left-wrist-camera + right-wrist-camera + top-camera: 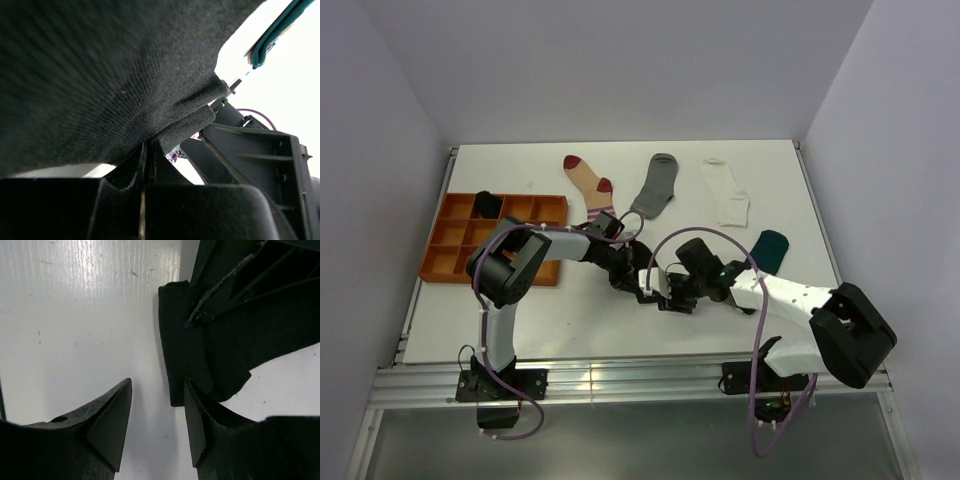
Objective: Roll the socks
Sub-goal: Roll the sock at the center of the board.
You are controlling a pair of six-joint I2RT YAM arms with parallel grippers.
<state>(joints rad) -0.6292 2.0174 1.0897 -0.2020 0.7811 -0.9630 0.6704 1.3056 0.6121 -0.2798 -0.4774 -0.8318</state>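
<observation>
at the near edge of the white table (620, 340) the two arm bases are seen, and both arms are bent inward so that their grippers meet near the middle of the table.

the left gripper (145, 172) is clamped shut on a fold of a black sock (110, 75), whose knit fills most of the left wrist view; the fabric is pinched between the fingers. in the right wrist view the same black sock (182, 350) is seen lying on the table, with its straight edge just beside the right-hand finger. the right gripper (157, 390) is held open, its jaws spread apart over that edge, and nothing is gripped by it.

a little farther, to the right of the grippers, a teal sock (770, 248) is laid flat, partly hidden by the right arm. at the left side an orange tray (450, 262) is placed, and a second black sock (488, 203) is tucked into one of its far compartments.

along the far part of the table three socks are spread flat and apart from one another: a beige sock (588, 185) with red toe and heel at the left, a grey sock (657, 185) in the middle, and a white sock (725, 192) at the right.
</observation>
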